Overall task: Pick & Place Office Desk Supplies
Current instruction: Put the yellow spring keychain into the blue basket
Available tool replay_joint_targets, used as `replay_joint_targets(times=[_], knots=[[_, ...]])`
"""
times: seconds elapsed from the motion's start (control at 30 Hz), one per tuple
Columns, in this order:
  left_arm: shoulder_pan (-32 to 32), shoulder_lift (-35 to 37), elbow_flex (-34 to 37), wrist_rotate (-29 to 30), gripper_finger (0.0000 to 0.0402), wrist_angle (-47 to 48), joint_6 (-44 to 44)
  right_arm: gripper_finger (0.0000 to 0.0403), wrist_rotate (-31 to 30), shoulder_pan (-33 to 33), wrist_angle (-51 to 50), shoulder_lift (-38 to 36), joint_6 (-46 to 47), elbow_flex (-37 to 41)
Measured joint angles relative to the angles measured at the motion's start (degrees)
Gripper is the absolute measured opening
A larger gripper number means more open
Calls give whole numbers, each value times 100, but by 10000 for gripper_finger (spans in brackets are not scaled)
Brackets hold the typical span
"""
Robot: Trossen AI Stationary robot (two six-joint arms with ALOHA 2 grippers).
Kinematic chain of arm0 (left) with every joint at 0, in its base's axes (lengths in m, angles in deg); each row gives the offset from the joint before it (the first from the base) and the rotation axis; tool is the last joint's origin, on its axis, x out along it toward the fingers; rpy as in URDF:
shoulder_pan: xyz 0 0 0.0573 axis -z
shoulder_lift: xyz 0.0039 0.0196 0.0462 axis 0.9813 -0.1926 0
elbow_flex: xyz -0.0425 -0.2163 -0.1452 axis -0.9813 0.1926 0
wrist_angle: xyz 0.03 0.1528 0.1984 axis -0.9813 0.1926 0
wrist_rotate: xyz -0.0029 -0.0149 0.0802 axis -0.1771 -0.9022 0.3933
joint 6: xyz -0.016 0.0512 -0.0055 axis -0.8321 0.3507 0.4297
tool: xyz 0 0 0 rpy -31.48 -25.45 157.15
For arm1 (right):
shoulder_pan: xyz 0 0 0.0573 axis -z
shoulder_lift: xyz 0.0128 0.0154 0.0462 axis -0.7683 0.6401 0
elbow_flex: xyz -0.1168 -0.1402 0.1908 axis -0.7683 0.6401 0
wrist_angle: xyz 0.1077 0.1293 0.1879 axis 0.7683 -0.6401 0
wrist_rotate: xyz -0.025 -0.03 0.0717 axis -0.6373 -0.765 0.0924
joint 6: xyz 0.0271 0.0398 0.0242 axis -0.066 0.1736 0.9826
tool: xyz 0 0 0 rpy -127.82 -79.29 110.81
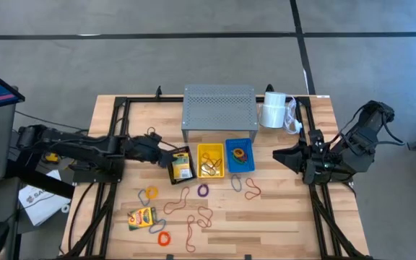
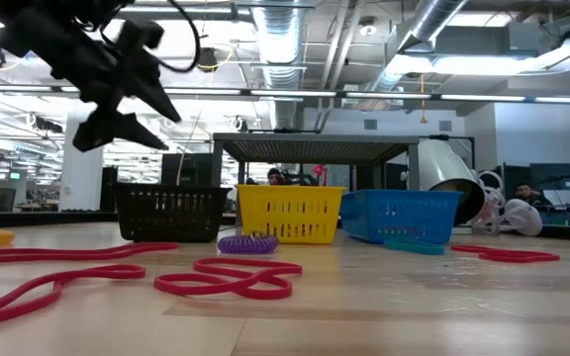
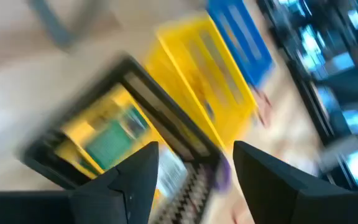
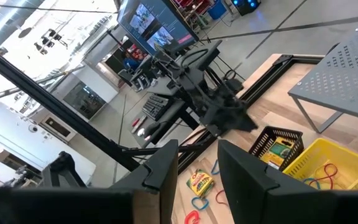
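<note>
Left end effector: fingers apart, empty, raised just beside the black basket, which holds a crayon box. A second crayon box lies on the table among scattered rubber bands. Yellow basket and blue basket follow rightward. Right end effector: fingers partly apart, empty, parked near the table's right edge.
</note>
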Motion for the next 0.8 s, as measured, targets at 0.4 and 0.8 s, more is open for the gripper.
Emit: replay_joint_targets(times=[0.4,0.8], knots=[[989,-65,2,-3431,180,-12,1642,111,1,0,0,0,-58,0],[2147,-642,-68,-3455,143,9,2203,111,-4,0,34,0,-12,0]])
